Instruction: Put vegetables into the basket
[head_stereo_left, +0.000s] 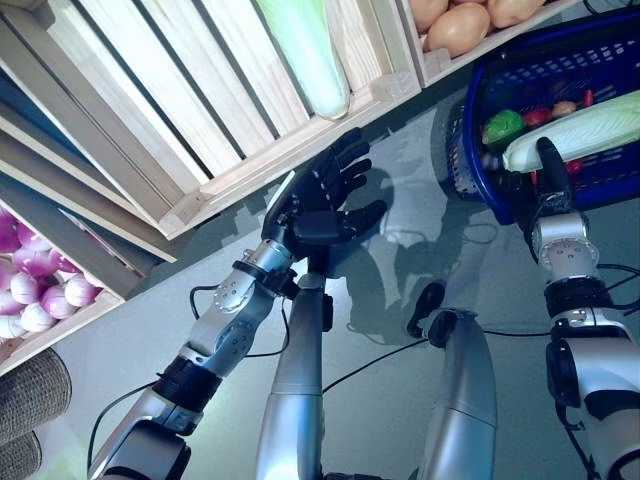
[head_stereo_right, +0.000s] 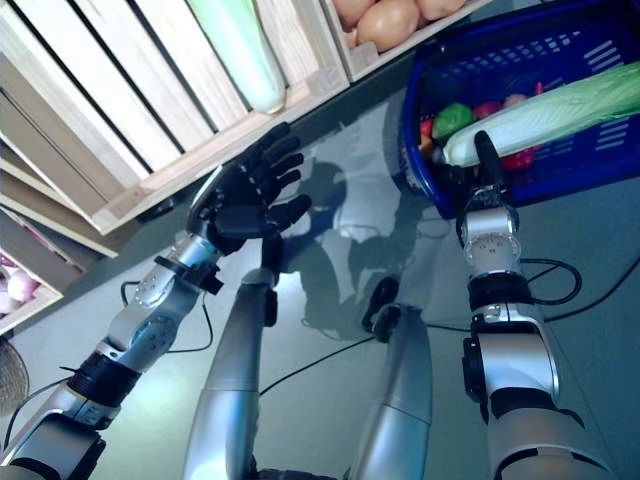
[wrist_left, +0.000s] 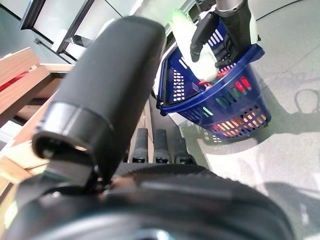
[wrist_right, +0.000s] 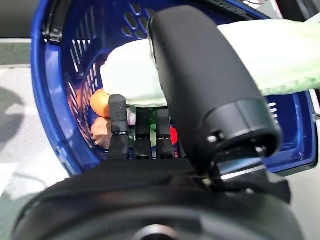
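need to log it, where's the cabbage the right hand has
The cabbage lies across the blue basket at the head views' upper right, the right hand around its pale end.

Left hand (head_stereo_left: 322, 203) raised up, palm open, fingers (head_stereo_left: 350, 160) spread and holding nothing. Right hand (head_stereo_left: 552, 175) stretched forward on a straight arm, thumb on top, fingers curled underneath, opening.

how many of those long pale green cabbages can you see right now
2. One cabbage lies in the slatted wooden crate above the open left hand; the other cabbage is over the blue basket, held by the right hand. Others may be hidden.
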